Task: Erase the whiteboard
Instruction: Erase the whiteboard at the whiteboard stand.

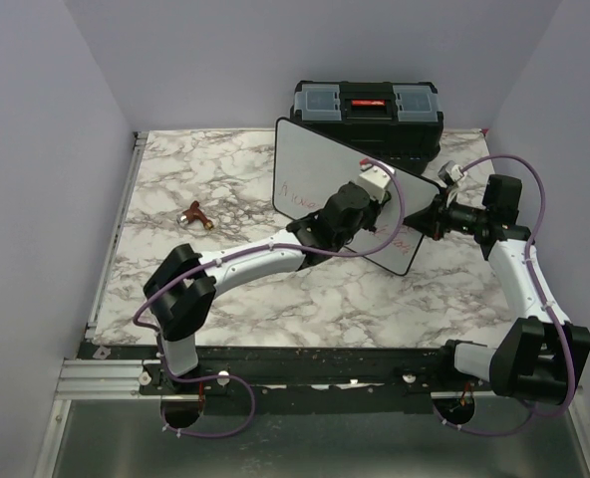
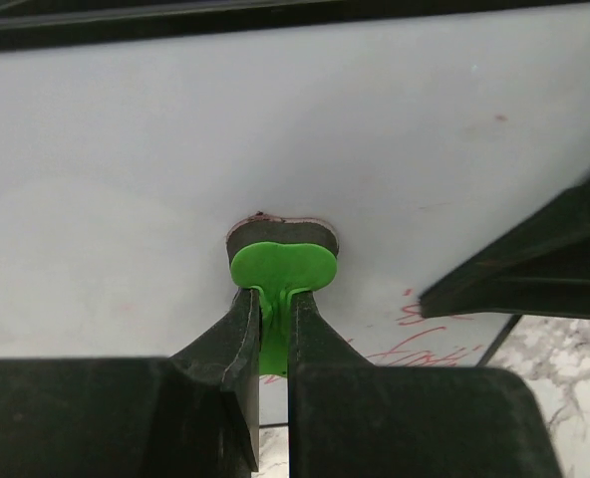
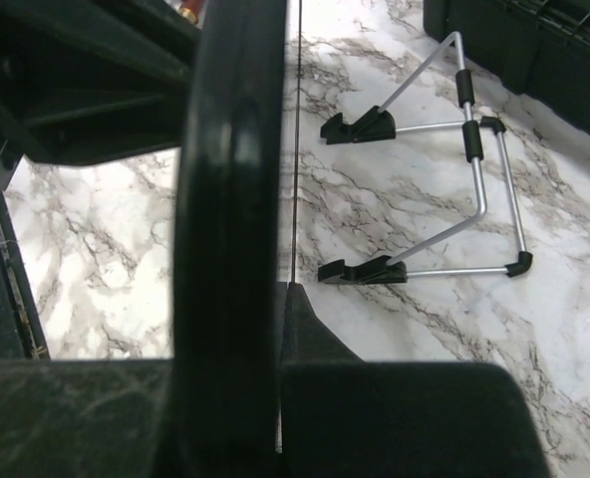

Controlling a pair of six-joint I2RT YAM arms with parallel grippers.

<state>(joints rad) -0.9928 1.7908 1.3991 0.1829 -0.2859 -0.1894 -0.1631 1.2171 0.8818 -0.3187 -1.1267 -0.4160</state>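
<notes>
The whiteboard [image 1: 320, 164] stands tilted on the marble table, its white face towards the arms. Red marker lines [image 1: 300, 194] run along its lower part. My left gripper [image 2: 275, 304] is shut on the handle of a green eraser [image 2: 280, 264]. The eraser's dark pad is pressed flat on the board's face [image 2: 126, 179], above and left of some red writing [image 2: 425, 344]. My right gripper [image 3: 283, 289] is shut on the whiteboard's black-framed right edge [image 3: 230, 179], which the right wrist view shows edge-on. In the top view the right gripper [image 1: 437, 214] holds that edge.
A black toolbox [image 1: 367, 112] with a red latch stands behind the board at the table's back edge. A wire stand [image 3: 474, 169] with black feet lies on the marble behind the board. A small brown tool [image 1: 194, 214] lies at the left.
</notes>
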